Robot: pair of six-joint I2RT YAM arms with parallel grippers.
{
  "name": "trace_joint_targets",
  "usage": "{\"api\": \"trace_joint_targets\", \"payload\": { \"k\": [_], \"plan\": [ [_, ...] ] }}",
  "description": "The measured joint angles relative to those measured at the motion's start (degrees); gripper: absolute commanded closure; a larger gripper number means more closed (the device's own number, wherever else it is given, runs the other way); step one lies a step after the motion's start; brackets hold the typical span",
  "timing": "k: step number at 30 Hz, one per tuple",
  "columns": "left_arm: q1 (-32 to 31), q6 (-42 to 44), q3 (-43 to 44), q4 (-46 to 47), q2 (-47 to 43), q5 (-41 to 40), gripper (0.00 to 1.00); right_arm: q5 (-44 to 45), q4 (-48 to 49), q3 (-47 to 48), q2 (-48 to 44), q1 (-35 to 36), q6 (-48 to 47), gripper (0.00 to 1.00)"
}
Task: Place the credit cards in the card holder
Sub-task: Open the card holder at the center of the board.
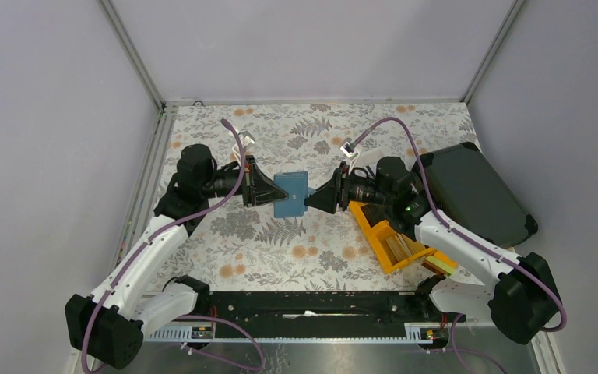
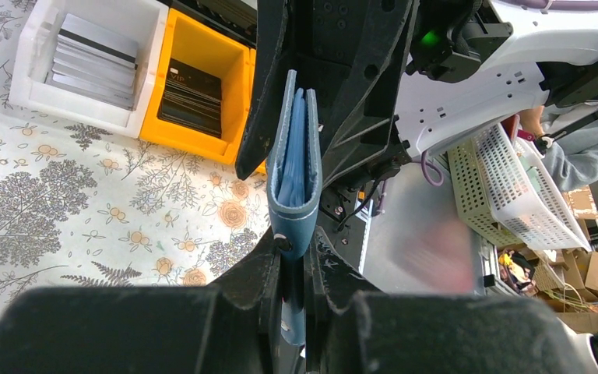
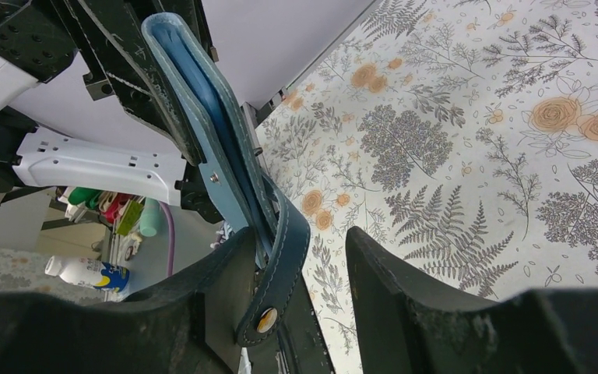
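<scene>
The teal-blue card holder [image 1: 290, 193] hangs above the table's middle between both arms. My left gripper [image 2: 307, 261] is shut on its folded edge [image 2: 294, 167], holding it on edge. My right gripper [image 3: 304, 269] straddles the opposite edge, jaws apart. The holder's snap tab [image 3: 280, 276] lies against one finger [image 3: 218, 296], with a gap to the other finger [image 3: 405, 288]. Dark credit cards [image 2: 191, 97] sit stacked in an orange bin [image 2: 160, 125]. Pale cards [image 2: 93, 58] fill a white bin [image 2: 35, 93] beside it. No card is in either gripper.
The orange bin [image 1: 375, 234] lies at the right under my right arm. A large black hard case [image 1: 475, 195] sits behind it. Grey walls close in the floral table [image 1: 280, 249] on three sides. A white basket [image 2: 514, 187] stands off the table.
</scene>
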Motion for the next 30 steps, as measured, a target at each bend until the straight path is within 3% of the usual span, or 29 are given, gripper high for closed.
{"api": "trace_joint_targets", "payload": {
  "k": [30],
  "plan": [
    [0.0, -0.13, -0.83, 0.81, -1.29, 0.28, 1.0, 0.87, 0.02, -0.85, 0.09, 0.0, 0.02, 0.51]
  ]
}}
